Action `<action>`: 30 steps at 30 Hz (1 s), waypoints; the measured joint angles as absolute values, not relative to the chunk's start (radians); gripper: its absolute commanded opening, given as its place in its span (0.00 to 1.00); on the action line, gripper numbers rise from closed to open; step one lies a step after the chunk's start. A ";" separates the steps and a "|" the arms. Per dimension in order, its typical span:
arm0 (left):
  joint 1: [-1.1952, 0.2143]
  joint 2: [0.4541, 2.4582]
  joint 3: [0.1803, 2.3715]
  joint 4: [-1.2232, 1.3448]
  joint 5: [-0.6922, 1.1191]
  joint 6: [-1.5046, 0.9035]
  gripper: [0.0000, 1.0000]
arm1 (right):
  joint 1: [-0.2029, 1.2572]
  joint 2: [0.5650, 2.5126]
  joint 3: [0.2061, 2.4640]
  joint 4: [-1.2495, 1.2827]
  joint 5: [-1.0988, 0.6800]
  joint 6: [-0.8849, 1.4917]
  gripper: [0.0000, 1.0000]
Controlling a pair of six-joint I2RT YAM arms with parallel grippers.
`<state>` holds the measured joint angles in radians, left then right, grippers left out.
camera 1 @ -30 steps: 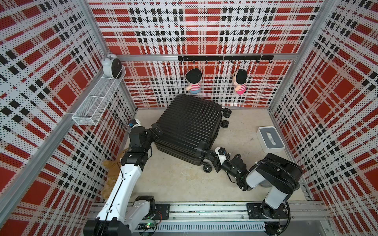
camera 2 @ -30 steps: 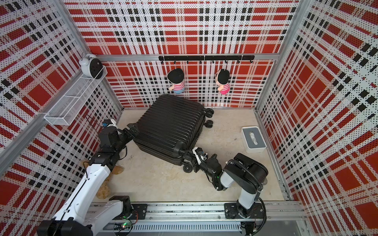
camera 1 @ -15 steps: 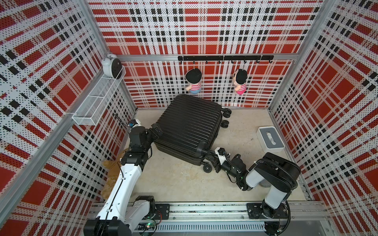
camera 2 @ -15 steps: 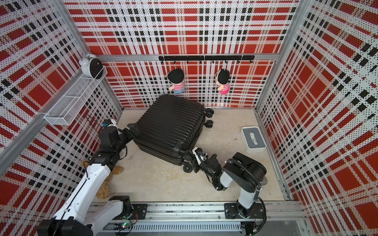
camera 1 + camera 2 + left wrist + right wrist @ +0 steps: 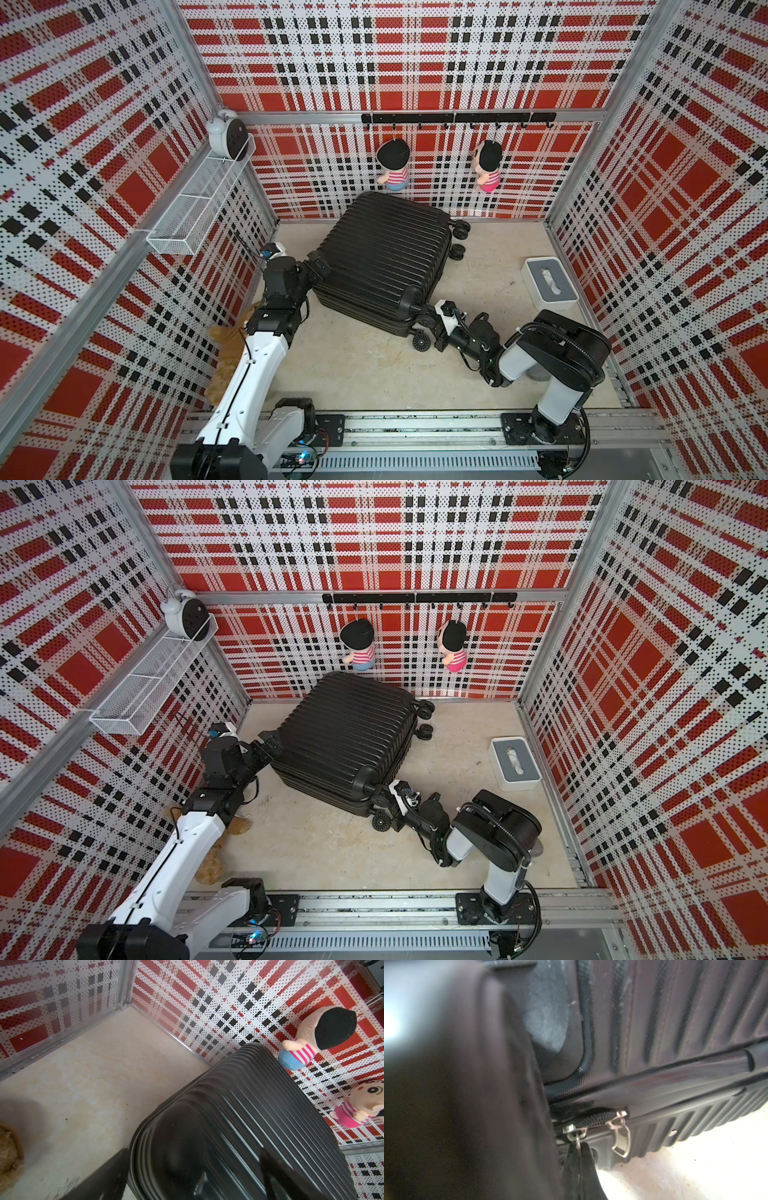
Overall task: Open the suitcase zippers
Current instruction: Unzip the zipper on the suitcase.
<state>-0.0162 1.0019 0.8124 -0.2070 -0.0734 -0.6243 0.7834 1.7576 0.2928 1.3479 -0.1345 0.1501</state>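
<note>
The black suitcase lies flat and closed on the floor. Its far corner is near the back wall and its wheels face the tissue box, which stands well apart by the right wall with a tissue showing in its slot. On the left wall a wire basket carries an alarm clock at its far end. Bare floor lies open between the suitcase's near edge and the front rail, while the left arm fills the narrow gap to the left wall. The left gripper stands wide open with the suitcase's corner between its fingers; whether they touch the shell is hard to tell. The right gripper is pinched fully closed on a zipper pull at the near wheel corner, where the zippers run along the seam. A second pull hangs loose beside it. Since a second ago the suitcase and both arms sit much as they did, and only the right jaws have closed the last bit.
</note>
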 measured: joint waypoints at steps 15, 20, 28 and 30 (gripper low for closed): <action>0.239 1.148 0.734 -0.035 -0.094 -0.710 1.00 | 0.810 1.641 0.234 1.283 -0.081 0.151 0.00; 0.214 1.232 0.705 0.018 -0.049 -0.735 0.95 | 0.830 1.617 0.231 1.255 -0.047 0.146 0.00; 0.075 1.244 0.672 0.200 -0.109 -0.819 0.94 | 0.916 1.563 0.233 1.163 0.037 0.106 0.00; 0.056 1.244 0.665 0.222 -0.112 -0.824 0.94 | 0.937 1.549 0.234 1.141 0.064 0.094 0.00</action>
<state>0.0559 1.2438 0.6647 0.2222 -0.1116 -0.8238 0.9371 1.5490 0.2344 1.1412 0.0635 0.0944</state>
